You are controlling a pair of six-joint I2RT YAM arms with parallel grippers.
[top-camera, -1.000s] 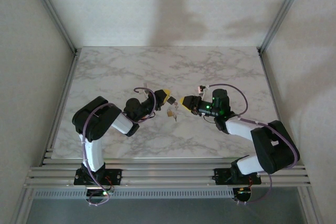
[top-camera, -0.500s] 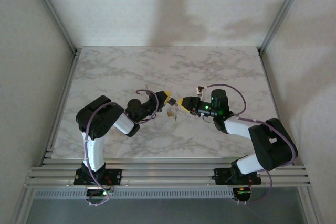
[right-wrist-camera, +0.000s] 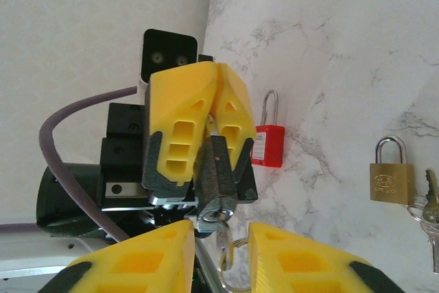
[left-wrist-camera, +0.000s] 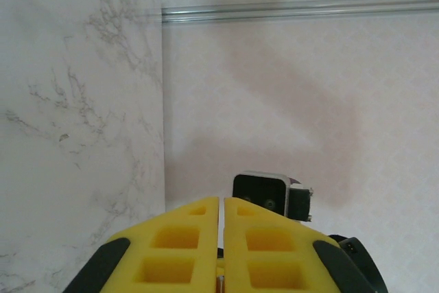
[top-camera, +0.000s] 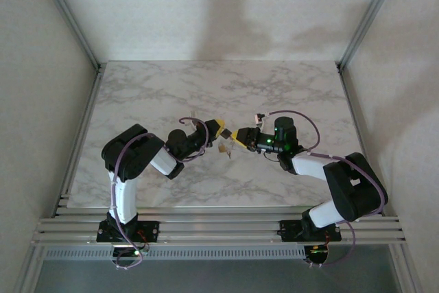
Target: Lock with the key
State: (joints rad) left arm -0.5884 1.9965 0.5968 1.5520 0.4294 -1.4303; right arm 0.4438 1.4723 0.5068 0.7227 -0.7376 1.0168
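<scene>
The left gripper (top-camera: pixel 219 127) is clamping a dark grey metal padlock (right-wrist-camera: pixel 218 180) near the middle of the white marble table (top-camera: pixel 171 87). A silver key (right-wrist-camera: pixel 223 246) is hanging at the padlock's 6 o'clock, between the right gripper's (top-camera: pixel 235 134) 2 narrowly parted yellow fingers (right-wrist-camera: pixel 147 255).

We see the key (right-wrist-camera: pixel 222 248) at the right gripper (right-wrist-camera: pixel 221 232) above the bottom edge; the left wrist view hides the left gripper's (left-wrist-camera: pixel 221 204) lock (right-wrist-camera: pixel 218 186).
</scene>
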